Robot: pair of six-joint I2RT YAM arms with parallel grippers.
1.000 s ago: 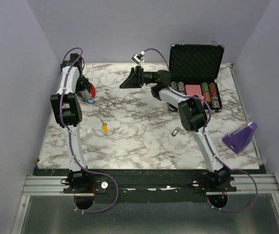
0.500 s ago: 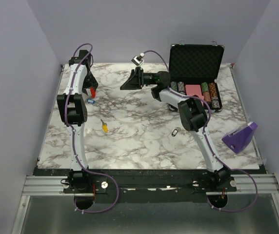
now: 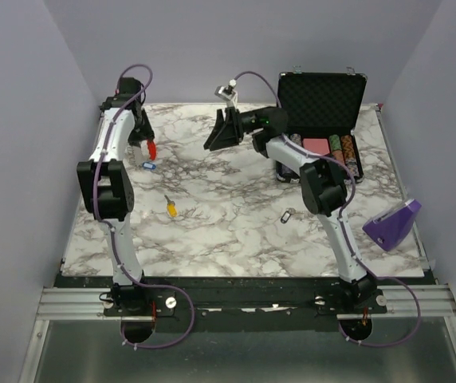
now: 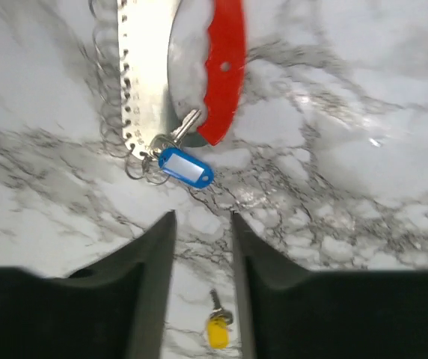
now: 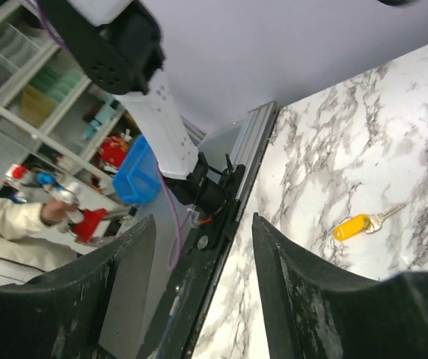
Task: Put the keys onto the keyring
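The keyring lies at the table's far left: a red curved clip [image 3: 151, 149] [image 4: 225, 67] joined to a silver perforated strap [image 4: 145, 67] with wire rings. A blue-tagged silver key [image 4: 185, 126] lies at the strap's ring end. A yellow-headed key [image 3: 170, 208] [image 4: 216, 329] [image 5: 352, 226] lies alone nearer the front. A dark-tagged key [image 3: 288, 215] lies right of centre. My left gripper [image 3: 142, 140] [image 4: 203, 217] is open and empty, above the keyring. My right gripper [image 3: 214, 134] [image 5: 203, 221] is open and empty, raised at the far middle.
An open black case [image 3: 321, 100] with poker chips stands at the back right. A purple wedge-shaped block [image 3: 393, 223] lies at the right edge. The left wall is close beside the left arm.
The left gripper has drawn back from the keyring toward the far edge, leaving the clip and blue key lying exposed. The right gripper has shifted slightly right and tilted.
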